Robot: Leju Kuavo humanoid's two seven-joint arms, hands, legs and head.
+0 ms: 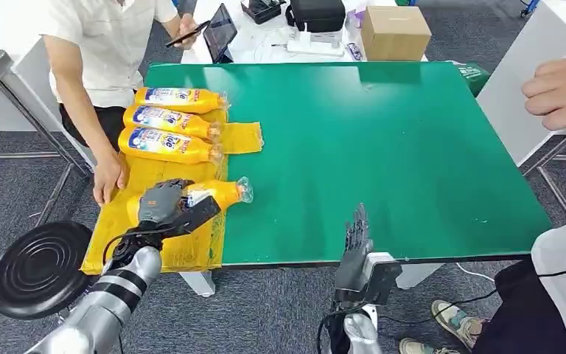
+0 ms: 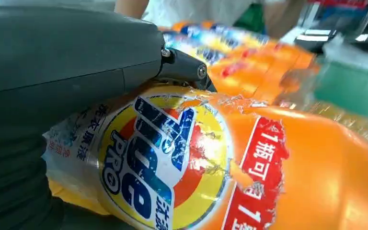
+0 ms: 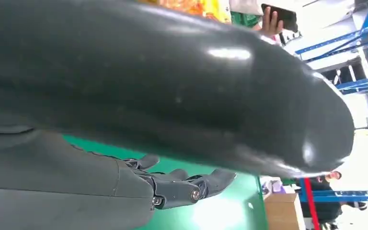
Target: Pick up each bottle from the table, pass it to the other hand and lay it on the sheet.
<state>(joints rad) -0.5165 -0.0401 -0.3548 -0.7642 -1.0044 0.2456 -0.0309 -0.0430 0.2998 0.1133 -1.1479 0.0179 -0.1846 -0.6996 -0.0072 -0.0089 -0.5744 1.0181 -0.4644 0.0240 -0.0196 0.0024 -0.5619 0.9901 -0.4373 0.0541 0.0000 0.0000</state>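
Three orange detergent bottles lie side by side on the yellow sheet at the table's left. A fourth orange bottle lies at the sheet's near part with its clear cap over the green mat. My left hand grips this bottle around its body; the left wrist view brings its label up close under my thumb. My right hand stands at the table's front edge, fingers straight and apart, holding nothing. The right wrist view has its dark fingers over the green mat.
A person sits at the left with one hand resting on the sheet's edge. Another person's hand is at the far right. A black round stool stands near my left arm. A cardboard box and devices lie behind the green mat.
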